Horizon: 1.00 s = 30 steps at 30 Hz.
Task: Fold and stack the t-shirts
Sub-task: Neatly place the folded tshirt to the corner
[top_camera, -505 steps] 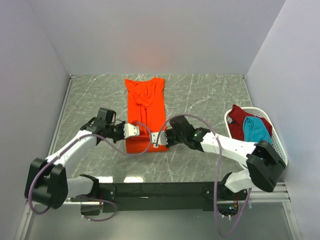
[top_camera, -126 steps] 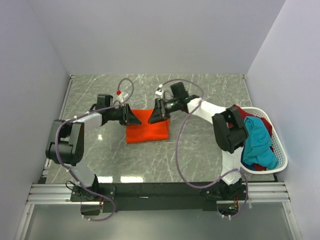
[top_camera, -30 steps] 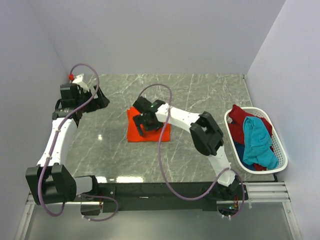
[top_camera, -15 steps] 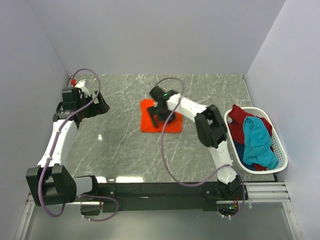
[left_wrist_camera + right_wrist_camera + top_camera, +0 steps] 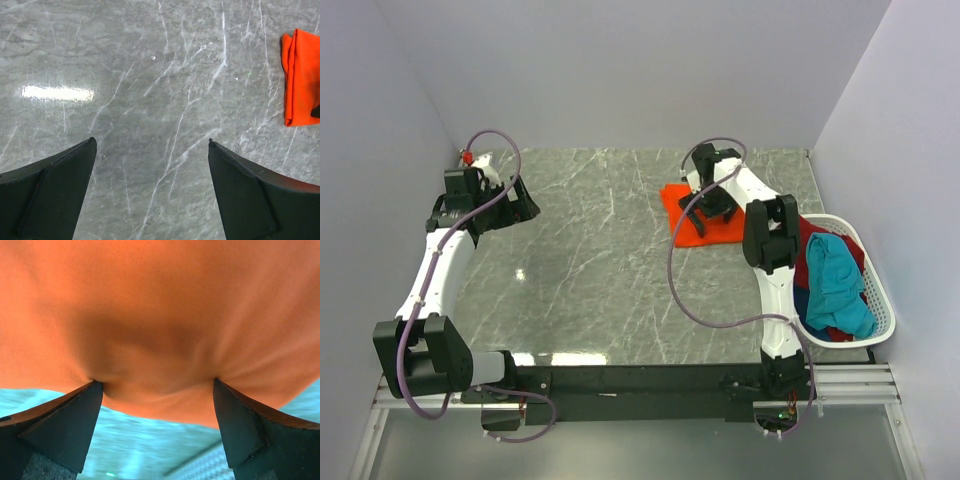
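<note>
Right claw (image 5: 710,210), spread wide, has dragged orange t-shirt (image 5: 684,224) rightward toward basket (image 5: 892,318).

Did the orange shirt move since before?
Yes. The orange shirt slid right and farther back, ending close to the white basket.

Passable over the middle of the table (image 5: 600,270), from the left gripper (image 5: 523,206) at far left to the orange t-shirt (image 5: 680,218) at far right. Blocked along the right edge by the white basket (image 5: 884,292), heaped with a teal t-shirt (image 5: 835,282) and a dark red t-shirt (image 5: 806,238). Fenced by walls (image 5: 620,80) left, far and right. Obstructed beside the basket by the right arm (image 5: 775,300), stretched out to the right gripper (image 5: 712,214), spread-fingered on the orange cloth. Narrowed by its cable (image 5: 672,280), looped over the marble
</note>
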Tool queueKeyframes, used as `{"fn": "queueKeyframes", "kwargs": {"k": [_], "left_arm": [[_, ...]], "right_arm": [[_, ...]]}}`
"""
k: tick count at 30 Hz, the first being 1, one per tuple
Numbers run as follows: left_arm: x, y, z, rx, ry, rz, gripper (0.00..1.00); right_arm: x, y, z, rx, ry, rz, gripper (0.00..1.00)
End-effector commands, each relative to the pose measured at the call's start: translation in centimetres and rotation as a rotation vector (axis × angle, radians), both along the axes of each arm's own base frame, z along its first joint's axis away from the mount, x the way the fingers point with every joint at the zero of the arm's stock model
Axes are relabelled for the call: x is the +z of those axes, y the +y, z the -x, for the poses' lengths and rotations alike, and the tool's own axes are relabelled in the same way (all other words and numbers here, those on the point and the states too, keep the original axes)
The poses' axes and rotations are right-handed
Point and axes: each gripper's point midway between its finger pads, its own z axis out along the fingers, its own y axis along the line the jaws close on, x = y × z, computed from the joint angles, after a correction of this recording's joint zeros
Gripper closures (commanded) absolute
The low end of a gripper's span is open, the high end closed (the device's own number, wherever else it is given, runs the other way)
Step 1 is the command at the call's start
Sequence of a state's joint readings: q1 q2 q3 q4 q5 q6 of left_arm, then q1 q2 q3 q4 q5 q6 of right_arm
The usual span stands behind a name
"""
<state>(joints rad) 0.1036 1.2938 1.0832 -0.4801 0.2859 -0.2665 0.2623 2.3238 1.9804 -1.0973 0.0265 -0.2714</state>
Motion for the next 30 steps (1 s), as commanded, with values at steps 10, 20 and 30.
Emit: {"fn": "queueKeyframes", "kwargs": {"k": [10, 20, 30], "left_arm": [[1.9, -0.1, -0.5, -0.026, -0.056, -0.002, 0.01], [2.2, -0.2, -0.5, -0.026, -0.057, 0.0, 0.01], [2.1, -0.5, -0.2, -0.052, -0.051, 0.008, 0.01]], "right_arm": [[0.5, -11.4, -3.5, 0.108, 0.019, 0.226, 0.04], [-0.1, -13.9, -4.7, -0.061, -0.01, 0.149, 0.04], [9.6, -7.2, -4.1, 0.187, -0.256, -0.211, 0.04]]}}
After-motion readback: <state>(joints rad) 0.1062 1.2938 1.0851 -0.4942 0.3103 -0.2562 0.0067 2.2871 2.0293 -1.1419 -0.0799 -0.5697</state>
